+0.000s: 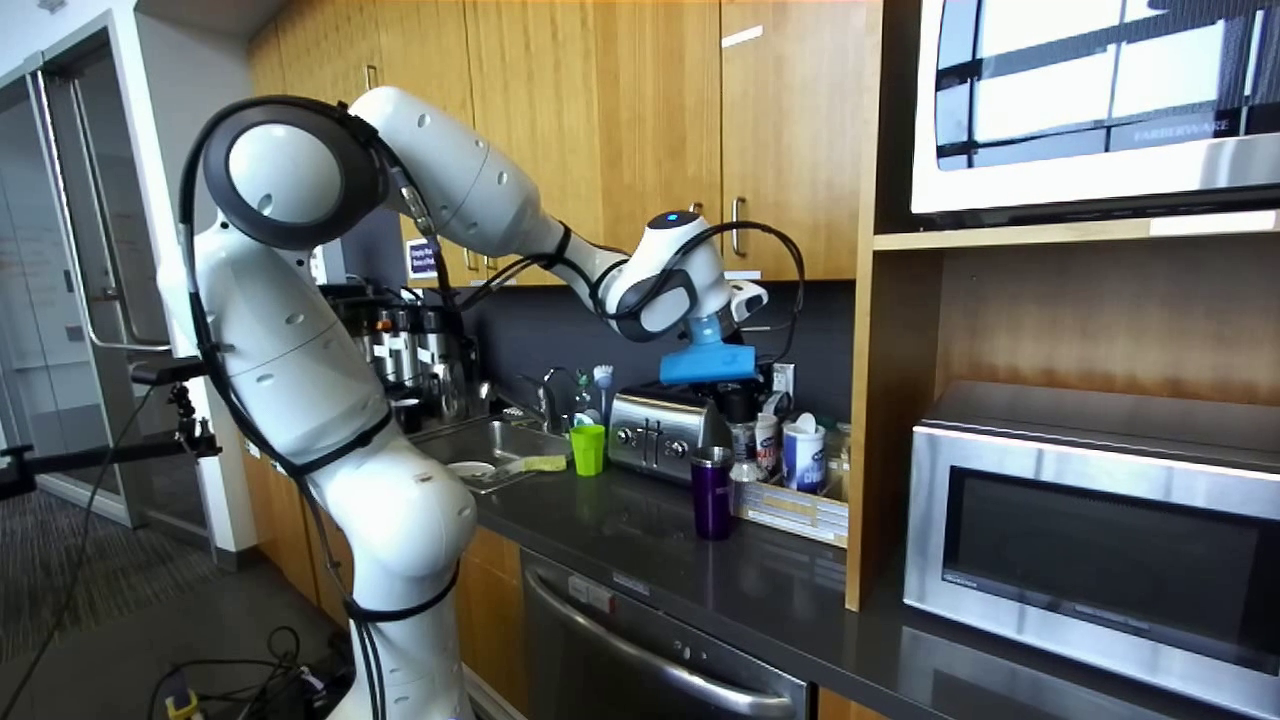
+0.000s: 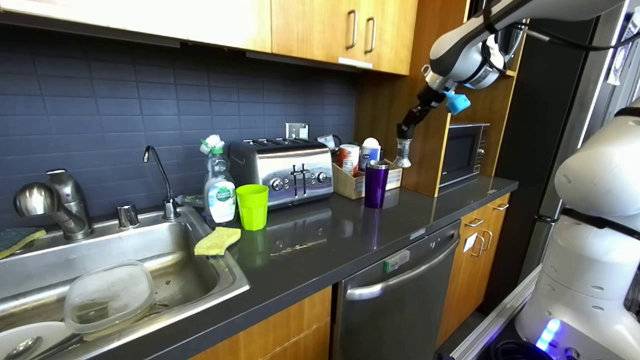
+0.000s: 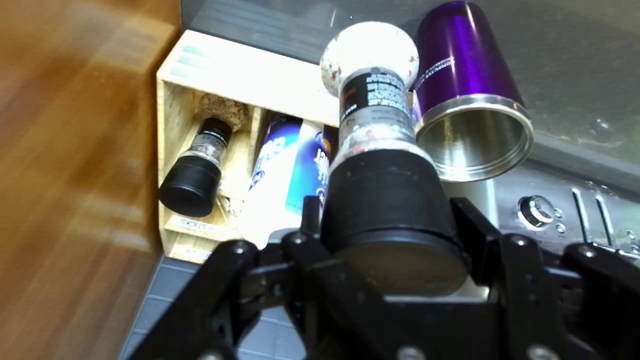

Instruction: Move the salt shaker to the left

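Note:
The salt shaker, a clear grinder with a black cap and speckled contents, hangs from my gripper with its cap upward; it shows in the wrist view (image 3: 377,102) and in both exterior views (image 2: 403,152) (image 1: 745,455). My gripper (image 3: 391,215) is shut on the black cap, one finger on each side; in an exterior view it points down at the shaker (image 2: 405,131). The shaker is in the air by the wooden box (image 2: 356,187), close to the purple tumbler (image 2: 376,185). A similar grinder (image 3: 200,165) lies tilted in an end compartment of the box.
The box also holds a blue and white canister (image 1: 803,458) and a red and white one (image 2: 348,157). The toaster (image 2: 287,172), green cup (image 2: 252,207), soap bottle (image 2: 220,192) and sink (image 2: 235,272) stand along the counter. A wooden side panel (image 1: 880,400) borders the box.

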